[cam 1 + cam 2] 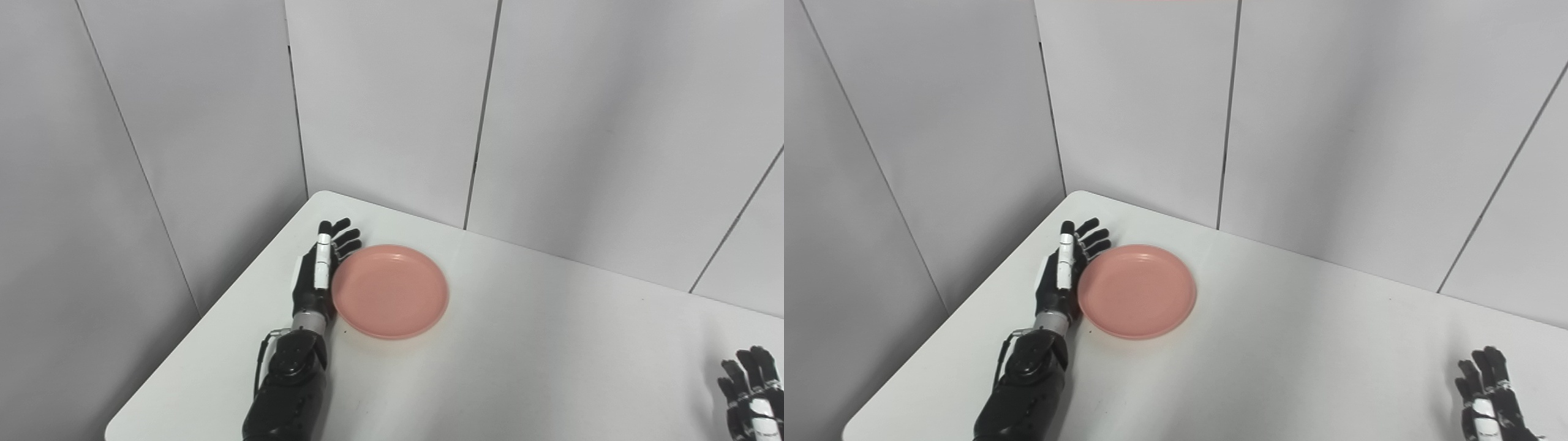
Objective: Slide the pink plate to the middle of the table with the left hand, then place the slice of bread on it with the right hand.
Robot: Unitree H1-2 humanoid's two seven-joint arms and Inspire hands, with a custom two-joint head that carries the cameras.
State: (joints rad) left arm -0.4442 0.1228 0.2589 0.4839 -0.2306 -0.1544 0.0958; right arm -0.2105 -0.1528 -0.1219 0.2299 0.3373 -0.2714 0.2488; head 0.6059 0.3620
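Observation:
The pink plate (pixel 390 290) lies flat on the white table (pixel 520 367) toward its far left corner. My left hand (pixel 320 269) stands on edge against the plate's left rim, fingers straight and apart, holding nothing. My right hand (pixel 752 392) rests at the lower right edge of the picture, fingers spread and empty; it also shows in the right eye view (pixel 1488 398). No slice of bread is in view.
Grey wall panels (pixel 392 110) close in behind the table and along its left side. The table's left edge (pixel 202 318) runs close beside my left arm.

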